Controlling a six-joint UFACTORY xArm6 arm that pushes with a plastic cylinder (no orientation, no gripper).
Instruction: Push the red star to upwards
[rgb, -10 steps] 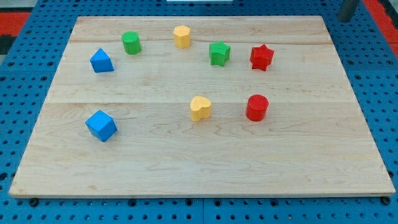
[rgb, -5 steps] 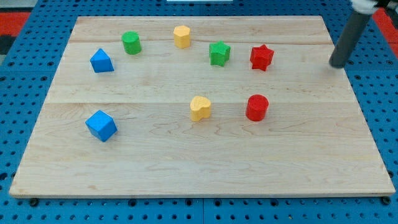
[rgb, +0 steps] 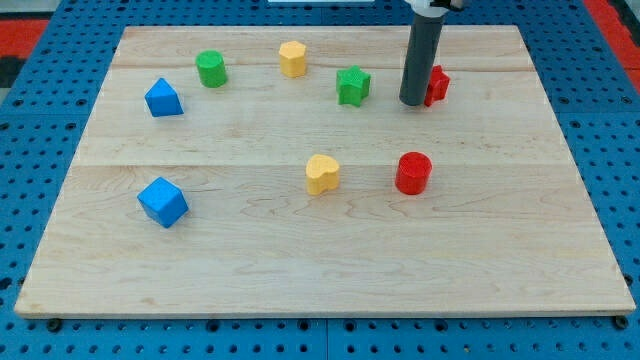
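Note:
The red star lies near the view's top right of the wooden board, partly hidden behind my dark rod. My tip is down on the board, at the star's lower left edge and touching or nearly touching it. The green star sits just to the left of my tip.
A red cylinder and a yellow heart lie in the middle. A yellow block, a green cylinder and a blue block lie along the top left. A blue cube lies at the lower left.
My rod came in from the view's top right corner and moved left to the red star. The star has shifted slightly to the right and up.

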